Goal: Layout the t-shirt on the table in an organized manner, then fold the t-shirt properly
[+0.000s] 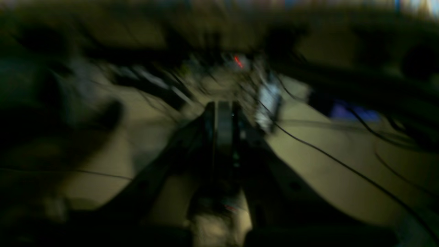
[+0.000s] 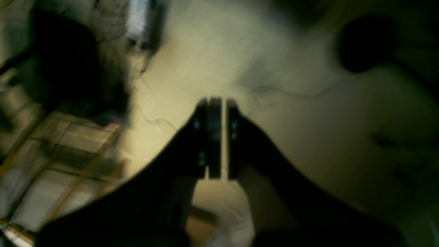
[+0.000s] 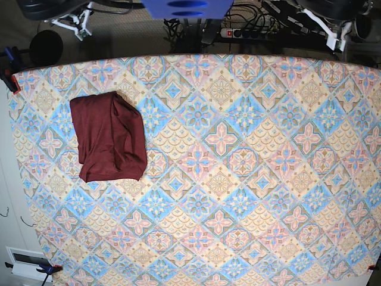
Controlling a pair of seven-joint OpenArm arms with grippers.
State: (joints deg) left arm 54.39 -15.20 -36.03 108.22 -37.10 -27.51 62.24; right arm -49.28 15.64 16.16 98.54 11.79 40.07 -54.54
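The t-shirt (image 3: 110, 137) is a dark maroon bundle, folded into a rough rectangle on the left part of the table (image 3: 238, 179). Both arms are pulled back beyond the far edge, well away from the garment. Only pieces of them show in the base view: the left arm (image 3: 333, 33) at the top right and the right arm (image 3: 74, 21) at the top left. In the blurred left wrist view my left gripper (image 1: 224, 104) has its fingers pressed together over the floor. My right gripper (image 2: 219, 101) shows only a thin slit between its fingers and holds nothing.
Behind the table lie a power strip (image 3: 244, 33) and tangled cables. A black round object (image 3: 46, 46) sits off the far left corner. Clamps (image 3: 9, 74) hold the patterned cloth at the edges. Both wrist views show beige floor and cables, heavily blurred.
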